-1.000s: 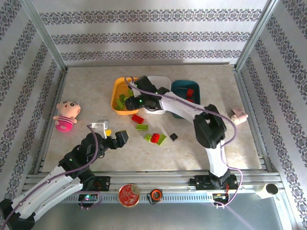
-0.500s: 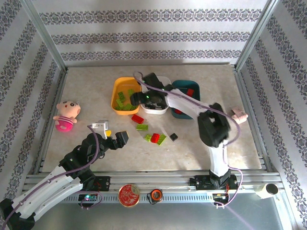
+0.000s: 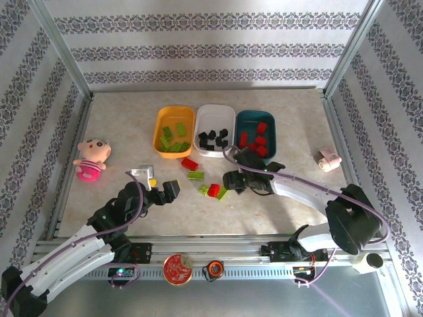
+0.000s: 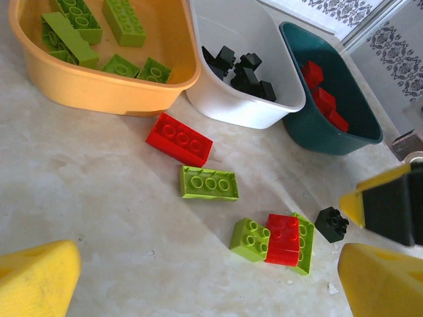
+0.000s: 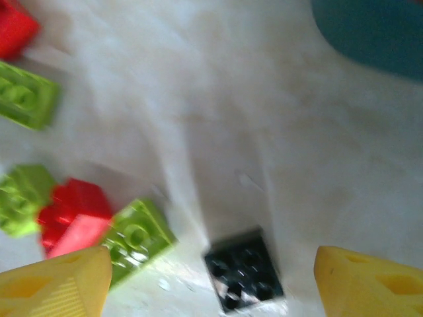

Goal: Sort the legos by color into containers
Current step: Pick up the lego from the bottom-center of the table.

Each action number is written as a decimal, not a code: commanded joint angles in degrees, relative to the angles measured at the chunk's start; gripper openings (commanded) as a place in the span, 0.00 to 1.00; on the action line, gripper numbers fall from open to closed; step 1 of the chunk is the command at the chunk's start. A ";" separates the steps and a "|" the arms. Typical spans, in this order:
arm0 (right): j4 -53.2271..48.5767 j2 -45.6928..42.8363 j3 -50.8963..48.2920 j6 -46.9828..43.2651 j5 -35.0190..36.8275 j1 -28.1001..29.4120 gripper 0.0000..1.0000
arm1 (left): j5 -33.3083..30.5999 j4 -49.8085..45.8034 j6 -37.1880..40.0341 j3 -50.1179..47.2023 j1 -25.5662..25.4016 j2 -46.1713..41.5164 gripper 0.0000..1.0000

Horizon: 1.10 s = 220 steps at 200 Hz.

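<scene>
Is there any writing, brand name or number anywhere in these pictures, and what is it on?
No text here can be read.
The round red tin bears a pale design on its lid, too small to read.
The studs of the red brick show no legible lettering.

The legos (image 4: 179, 139) are hard, glossy plastic, and their studs catch the light. The orange bin (image 4: 99, 89), white bin (image 4: 241, 112) and teal bin (image 4: 317, 139) are smooth plastic with a softer sheen. The tabletop (image 4: 86, 191) looks like pale marbled laminate, smooth and almost matt. The doll (image 3: 89, 158) is plush cloth. The frame rail (image 3: 218, 246) is brushed metal. The left pincer (image 4: 208, 284) has matt yellow fingers (image 4: 36, 281).
</scene>
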 commanded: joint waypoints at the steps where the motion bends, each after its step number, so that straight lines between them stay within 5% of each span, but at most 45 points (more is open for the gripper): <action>1: 1.47 -0.02 -1.91 0.96 1.44 0.70 0.80 | 0.75 3.54 0.13 -0.97 1.01 0.53 1.00; 122: 1.17 9.42 -0.16 -0.78 1.90 2.31 0.58 | 1.17 3.47 -0.42 -1.19 1.01 1.16 1.00; 179: 1.75 4.85 1.79 -5.45 -0.54 2.35 0.34 | 1.77 3.41 0.60 -0.97 1.01 1.23 1.00; 220: 2.31 4.01 10.90 -7.61 -1.84 1.32 0.32 | 2.33 3.64 0.35 -0.91 0.99 2.25 1.00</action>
